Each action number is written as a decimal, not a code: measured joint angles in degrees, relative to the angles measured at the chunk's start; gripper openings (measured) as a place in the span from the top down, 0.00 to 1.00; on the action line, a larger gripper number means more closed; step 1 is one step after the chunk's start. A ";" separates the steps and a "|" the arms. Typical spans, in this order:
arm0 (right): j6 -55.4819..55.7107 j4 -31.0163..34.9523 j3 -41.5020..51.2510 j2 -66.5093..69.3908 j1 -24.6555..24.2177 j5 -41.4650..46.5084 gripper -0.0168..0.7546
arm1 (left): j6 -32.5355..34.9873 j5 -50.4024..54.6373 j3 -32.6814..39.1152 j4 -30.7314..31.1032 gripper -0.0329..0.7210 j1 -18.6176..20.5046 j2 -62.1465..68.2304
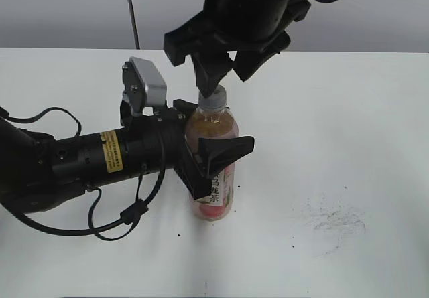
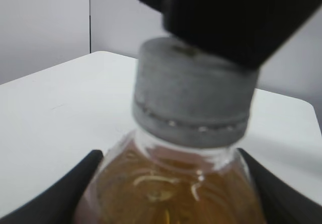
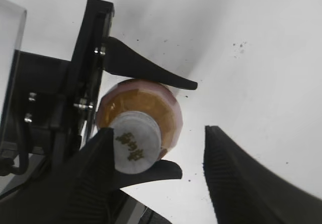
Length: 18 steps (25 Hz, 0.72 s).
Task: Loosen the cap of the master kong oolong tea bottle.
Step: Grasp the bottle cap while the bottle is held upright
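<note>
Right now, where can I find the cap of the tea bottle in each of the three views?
Exterior view: the cap is at upper centre, under the right end effector.
Left wrist view: it fills the centre, just below a black finger.
Right wrist view: seen from above, lower left of centre, against one finger.
Shared landmark: the amber shoulder of the bottle just below the cap.

The bottle [image 1: 216,171] stood upright near the middle of the tabletop [image 1: 348,124], the cap [image 1: 213,100] on its neck. The left end effector [image 1: 218,154] reached in from the left around its body. The right end effector [image 1: 221,70] hung directly above, one finger touching the cap.
</note>
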 joint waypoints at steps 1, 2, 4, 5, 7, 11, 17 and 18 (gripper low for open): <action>-0.13 0.70 -0.11 0.19 -0.15 0.00 0.42 | 0.00 0.00 0.00 0.00 0.36 0.00 0.00; -0.20 1.18 -0.24 0.32 -0.22 0.00 0.42 | 0.00 0.00 0.00 0.00 0.36 0.00 0.00; -0.30 1.39 -0.35 0.94 -0.22 0.00 0.42 | 0.00 0.00 0.00 0.00 0.36 0.00 0.00; -0.35 1.39 -0.35 1.35 -0.22 0.00 0.42 | 0.00 0.00 0.00 0.00 0.36 0.00 0.00; -0.46 1.46 -0.35 2.15 -0.22 0.00 0.42 | 0.00 0.00 0.00 0.00 0.36 0.00 0.00; -0.51 2.00 -0.35 3.01 -0.22 0.00 0.45 | 0.00 0.00 0.00 0.00 0.36 0.00 0.00; -3.32 2.89 -0.42 3.01 -0.22 0.00 0.62 | 0.05 0.05 0.00 -0.11 0.36 0.00 0.00; -4.93 3.01 -0.42 3.01 -0.22 0.00 0.62 | 0.05 0.05 0.00 -0.11 0.36 0.00 0.00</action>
